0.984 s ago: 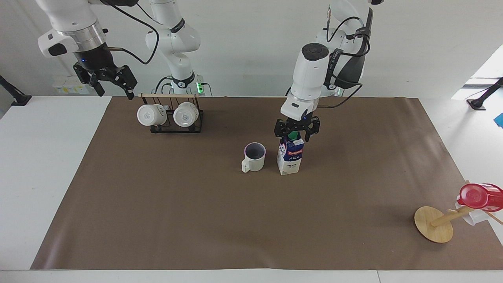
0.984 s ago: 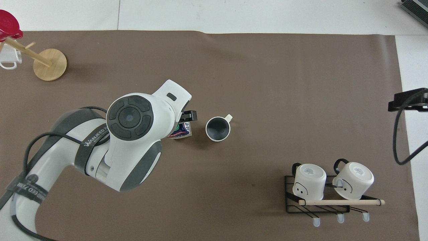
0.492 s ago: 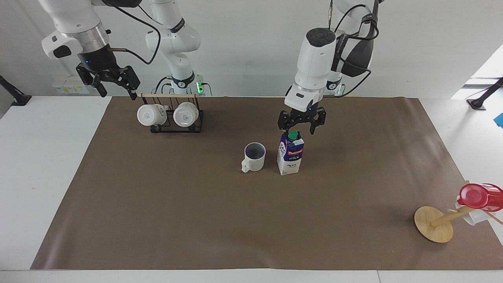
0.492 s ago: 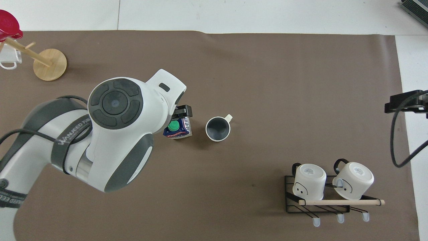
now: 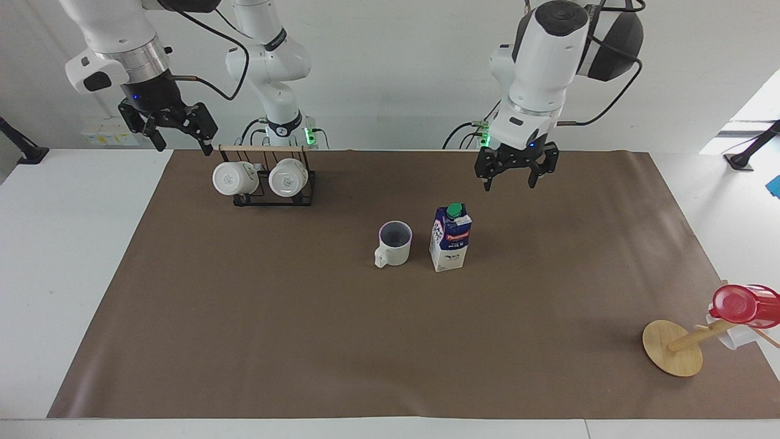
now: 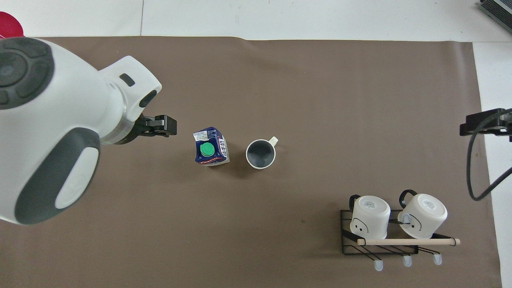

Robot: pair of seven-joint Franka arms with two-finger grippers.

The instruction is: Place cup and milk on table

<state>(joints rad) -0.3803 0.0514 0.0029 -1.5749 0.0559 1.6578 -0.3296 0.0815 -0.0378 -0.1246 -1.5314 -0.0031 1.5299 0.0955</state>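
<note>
The cup (image 5: 393, 244), a cream-white mug with a dark inside, stands upright on the brown sheet of the table (image 5: 244, 341). The milk (image 5: 450, 238) stands upright beside it, toward the left arm's end, and nothing touches it. In the overhead view the milk (image 6: 211, 147) and the cup (image 6: 260, 154) stand a little apart. My left gripper (image 5: 509, 183) is open and empty, raised over the sheet, clear of the milk; it also shows in the overhead view (image 6: 165, 127). My right gripper (image 5: 181, 145) is open and empty, raised beside the mug rack.
A black wire rack (image 5: 268, 183) with two white mugs with black handles stands near the robots at the right arm's end. A wooden peg stand (image 5: 673, 347) with a red cup (image 5: 743, 305) stands upright at the sheet's corner at the left arm's end.
My left gripper has risen from around the milk's top and drawn away toward the left arm's base. The milk stays standing. The right arm has barely moved.
</note>
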